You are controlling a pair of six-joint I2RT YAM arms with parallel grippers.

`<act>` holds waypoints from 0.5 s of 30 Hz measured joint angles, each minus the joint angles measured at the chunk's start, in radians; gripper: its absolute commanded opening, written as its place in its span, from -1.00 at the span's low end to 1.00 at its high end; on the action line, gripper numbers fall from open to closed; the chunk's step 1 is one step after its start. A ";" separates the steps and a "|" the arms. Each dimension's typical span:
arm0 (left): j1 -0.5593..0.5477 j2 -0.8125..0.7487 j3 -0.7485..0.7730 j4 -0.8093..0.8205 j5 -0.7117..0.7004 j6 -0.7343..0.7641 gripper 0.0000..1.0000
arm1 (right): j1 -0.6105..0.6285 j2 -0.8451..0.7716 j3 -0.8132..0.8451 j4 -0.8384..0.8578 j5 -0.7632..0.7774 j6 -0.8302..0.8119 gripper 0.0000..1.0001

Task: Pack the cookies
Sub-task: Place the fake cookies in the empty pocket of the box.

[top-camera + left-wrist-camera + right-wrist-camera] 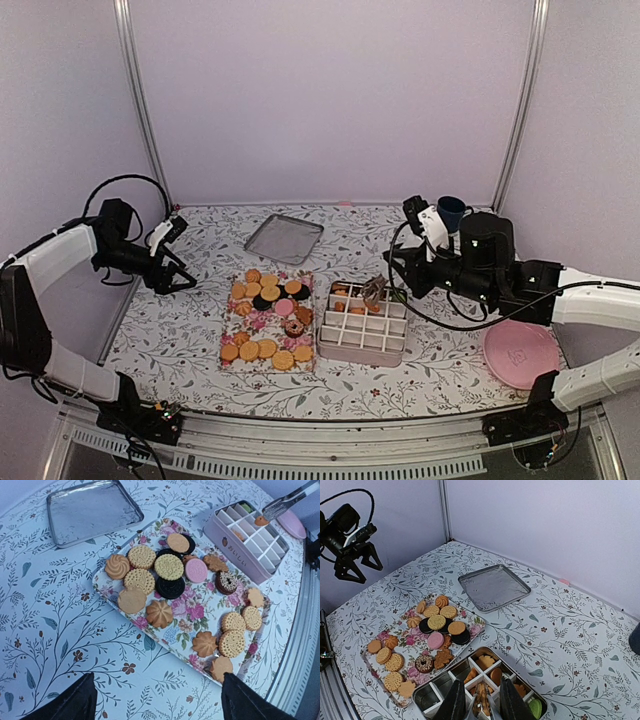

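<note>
Nearest the right wrist camera, the right hand (481, 700) is closed narrow on a pair of metal tongs (290, 500). Their tips pinch one small orange cookie (260, 521) over a cell of the pink divided box (235, 555). A few cells at that end hold biscuits, among them a green cookie (535, 707); most cells look empty. Roughly twenty cookies (169, 566) lie on the floral tray (195, 612) just beside the box, so packing looks barely begun. Off to the side, the left hand (176, 278) hangs over the worktop (200, 330), jaws wide, holding nothing.
</note>
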 measured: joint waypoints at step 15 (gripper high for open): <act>-0.004 0.013 0.003 -0.003 -0.006 -0.001 0.93 | -0.035 -0.029 -0.046 0.003 0.022 -0.005 -0.88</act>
